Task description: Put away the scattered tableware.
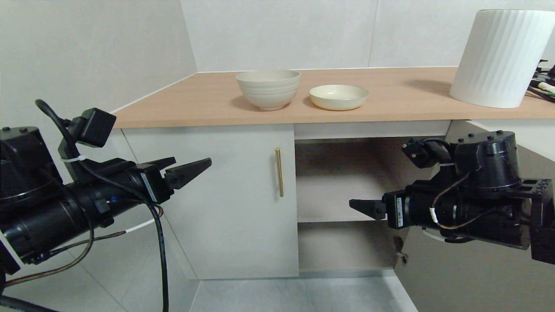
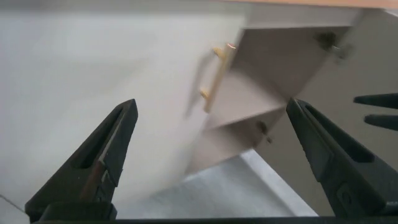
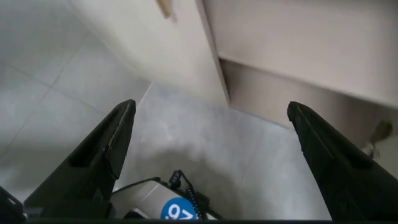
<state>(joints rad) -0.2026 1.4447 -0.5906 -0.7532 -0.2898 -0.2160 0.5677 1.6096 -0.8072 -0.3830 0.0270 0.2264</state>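
Cream bowl [image 1: 268, 89], seemingly ribbed; pale dish [image 1: 338, 96]; left end effector [image 2: 212, 102], right end effector [image 3: 211, 104] agape

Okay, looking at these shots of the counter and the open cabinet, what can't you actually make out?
Bottom of the deep bowl, head view: its near wall hides it.
Right side of the open cabinet, head view: the right gripper and its arm cover it.
The dark items beside the white ribbed container, head view: cut off by the picture's edge.
The cabinet handle, left wrist view: blurred.
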